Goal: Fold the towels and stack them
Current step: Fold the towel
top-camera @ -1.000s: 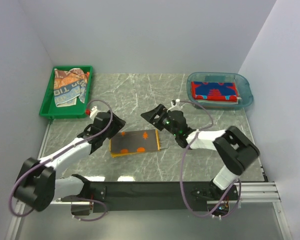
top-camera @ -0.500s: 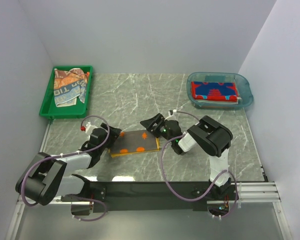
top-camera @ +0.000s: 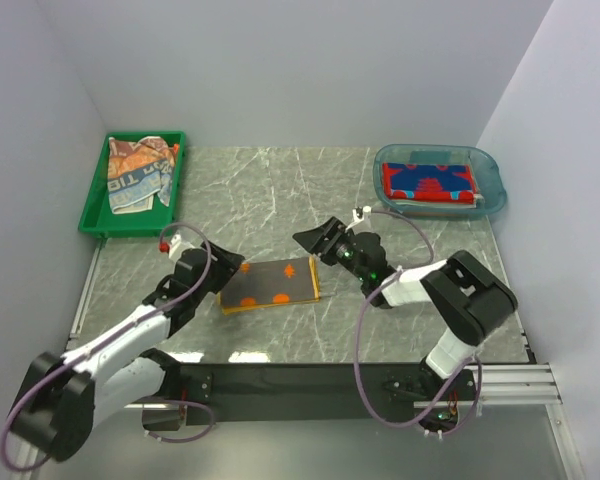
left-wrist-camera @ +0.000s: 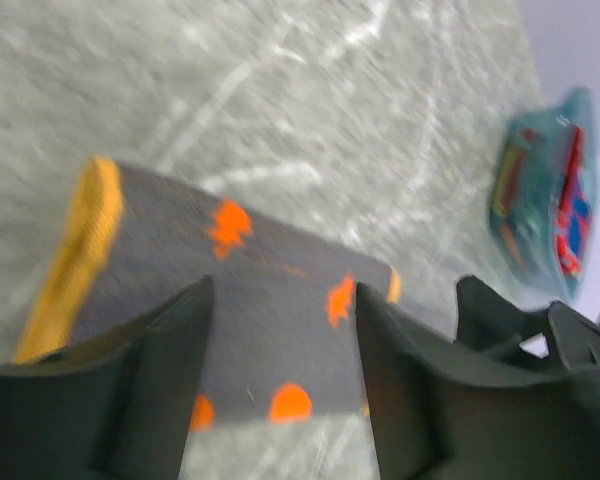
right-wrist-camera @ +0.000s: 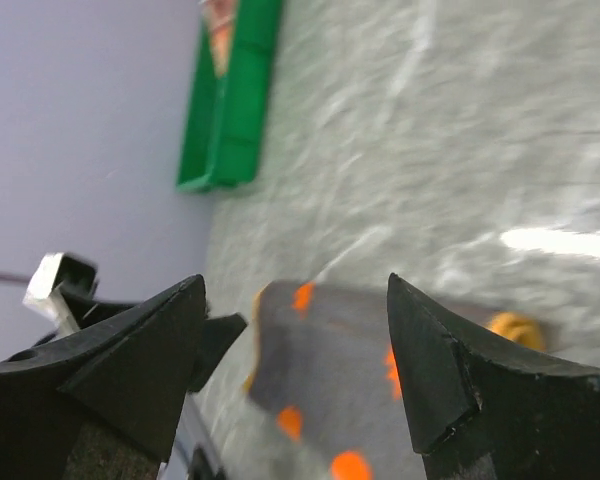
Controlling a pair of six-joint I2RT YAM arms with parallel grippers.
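Top external view, left to right: crumpled towels (top-camera: pixel 135 178) fill the green tray (top-camera: pixel 94 208) at ten o'clock. At table centre lies the folded grey-orange towel (top-camera: pixel 272 285). The left gripper (top-camera: pixel 228 270) hangs at its nine o'clock edge and the right gripper (top-camera: pixel 315 240) at its two o'clock corner, both spread wide and empty. A red-blue towel (top-camera: pixel 428 182) lies in the blue tub (top-camera: pixel 492 172) at two o'clock.

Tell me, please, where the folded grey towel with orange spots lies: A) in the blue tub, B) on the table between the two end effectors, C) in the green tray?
B: the grey towel lies flat on the table, with the left end effector and right end effector either side.
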